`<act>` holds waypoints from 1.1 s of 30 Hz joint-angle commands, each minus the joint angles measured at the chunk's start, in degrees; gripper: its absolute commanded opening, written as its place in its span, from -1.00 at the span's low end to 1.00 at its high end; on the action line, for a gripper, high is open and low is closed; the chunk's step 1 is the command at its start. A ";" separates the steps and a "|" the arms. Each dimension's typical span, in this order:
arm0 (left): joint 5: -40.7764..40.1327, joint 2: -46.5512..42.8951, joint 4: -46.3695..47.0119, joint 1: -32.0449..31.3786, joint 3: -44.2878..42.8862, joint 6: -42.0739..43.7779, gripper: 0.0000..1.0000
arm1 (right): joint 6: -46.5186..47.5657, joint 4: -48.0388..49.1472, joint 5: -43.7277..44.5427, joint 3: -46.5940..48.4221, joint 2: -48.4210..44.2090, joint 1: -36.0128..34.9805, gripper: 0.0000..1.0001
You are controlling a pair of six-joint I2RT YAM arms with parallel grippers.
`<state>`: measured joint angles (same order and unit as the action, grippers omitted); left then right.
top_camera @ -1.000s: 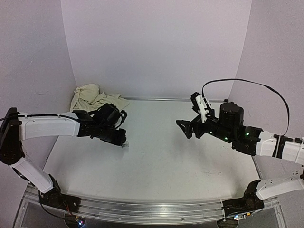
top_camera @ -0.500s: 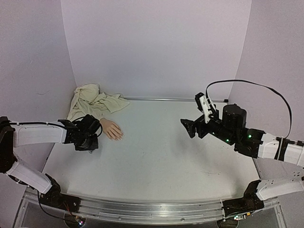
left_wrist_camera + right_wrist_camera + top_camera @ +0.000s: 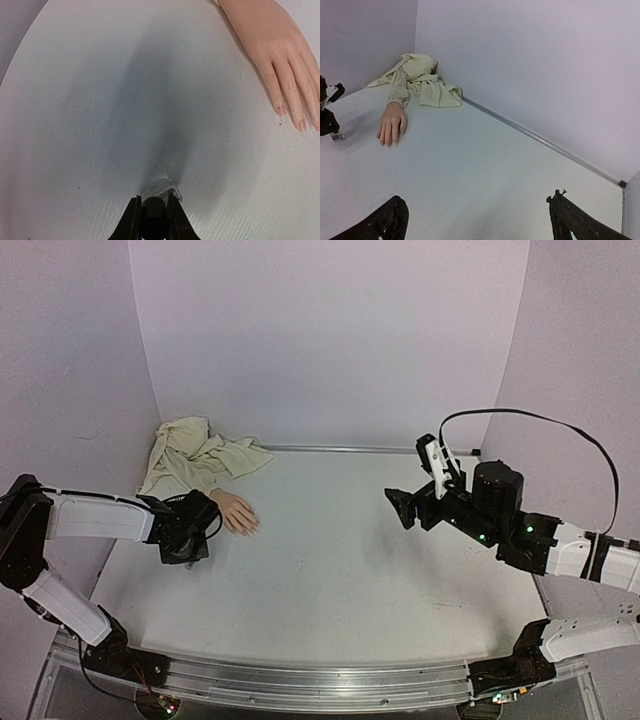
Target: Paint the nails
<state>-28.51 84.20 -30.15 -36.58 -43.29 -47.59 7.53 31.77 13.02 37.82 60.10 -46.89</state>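
The pinkish-beige mannequin hand (image 3: 238, 514) lies flat at the left of the table, its cream cloth sleeve (image 3: 200, 452) bunched in the back left corner. Its tiny nails (image 3: 282, 111) show at the fingertips in the left wrist view, and the hand also shows in the right wrist view (image 3: 392, 122). My left gripper (image 3: 192, 548) (image 3: 154, 202) is shut on the dark cap of a small polish bottle (image 3: 153, 220), whose clear glass base rests on the table just left of the hand. My right gripper (image 3: 405, 508) (image 3: 476, 199) is open and empty, raised at the right.
White walls close in the table on three sides, with a metal strip (image 3: 540, 142) along the back edge. A black cable (image 3: 540, 420) loops over the right arm. My left gripper and the bottle (image 3: 337, 136) show at the far left of the right wrist view.
My left arm has drawn back to the left with the bottle, uncovering the mannequin hand. My right gripper has drifted slightly right and up.
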 commanded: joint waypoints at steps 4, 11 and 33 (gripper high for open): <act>-0.79 -1.59 0.02 0.19 0.56 -1.68 -0.36 | -2.68 2.97 5.79 0.95 -1.59 0.23 0.97; -1.00 -8.36 -2.94 0.23 -3.70 4.87 0.51 | -11.18 -6.56 10.65 6.14 2.12 6.57 0.97; 12.03 -45.91 22.58 19.58 -3.06 36.36 0.92 | -20.15 -16.74 -11.96 1.10 -11.73 42.45 0.96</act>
<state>-17.56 43.18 -14.04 -17.45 -48.80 -14.11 -12.73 13.98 3.18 40.99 51.88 -4.54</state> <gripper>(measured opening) 0.959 0.983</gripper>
